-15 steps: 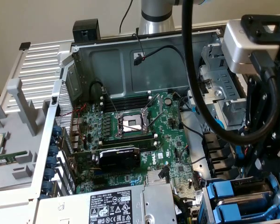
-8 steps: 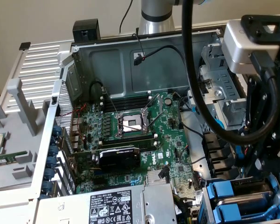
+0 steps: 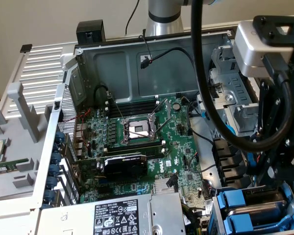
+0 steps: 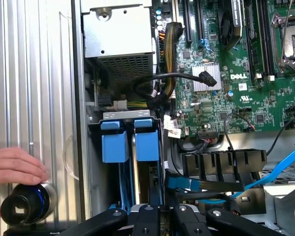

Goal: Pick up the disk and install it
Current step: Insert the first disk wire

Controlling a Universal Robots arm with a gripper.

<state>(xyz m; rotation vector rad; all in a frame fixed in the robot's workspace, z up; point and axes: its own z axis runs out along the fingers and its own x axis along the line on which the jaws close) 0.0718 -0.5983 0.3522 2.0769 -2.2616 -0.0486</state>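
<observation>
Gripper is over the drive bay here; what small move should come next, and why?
Probably a slight straight press into the drive bay to confirm seating: the gripper sits in line with the disk, which stands in its slot, blue tab about level with that of the neighbouring carrier.

Soft even light, pale sheen on the ribbed panel, darker shadow inside the case.
</observation>
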